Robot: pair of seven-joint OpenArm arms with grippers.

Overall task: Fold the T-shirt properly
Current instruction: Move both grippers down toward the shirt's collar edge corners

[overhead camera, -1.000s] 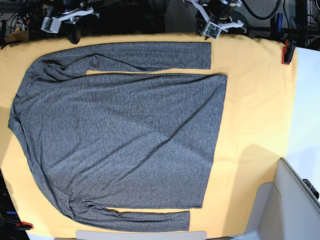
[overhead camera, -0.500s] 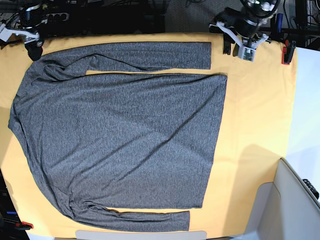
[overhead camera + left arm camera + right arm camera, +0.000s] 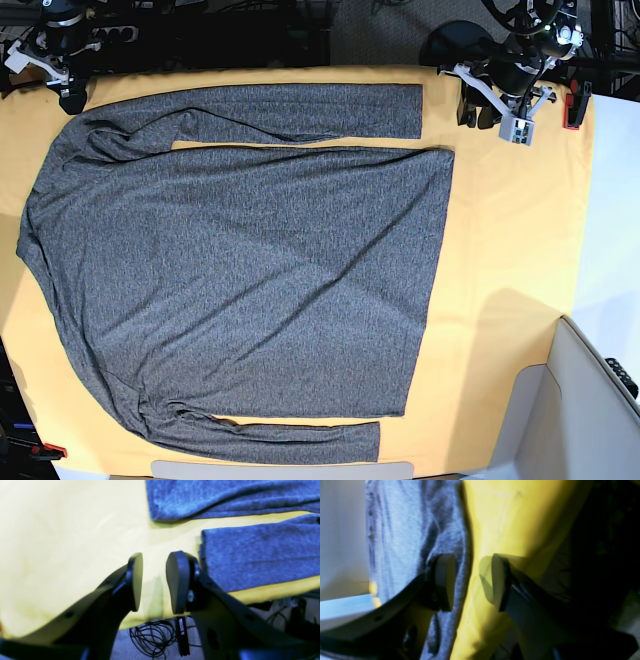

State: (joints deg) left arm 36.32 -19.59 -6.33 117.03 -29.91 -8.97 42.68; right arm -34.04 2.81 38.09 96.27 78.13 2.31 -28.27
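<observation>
While the T-shirt point(image 3: 240, 270) lies flat across the tabletop point(image 3: 510, 250), long axis left to right, both arms' jaws stand parted and empty: left gripper point(image 3: 488, 105) right of the far sleeve's cuff, right gripper point(image 3: 62, 85) beside the far shoulder.

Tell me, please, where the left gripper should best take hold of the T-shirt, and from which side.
Probably the cuff of the far sleeve of the T-shirt. It lies flat, nearest the open left gripper, so coming down from above onto its open end looks simplest.
</observation>
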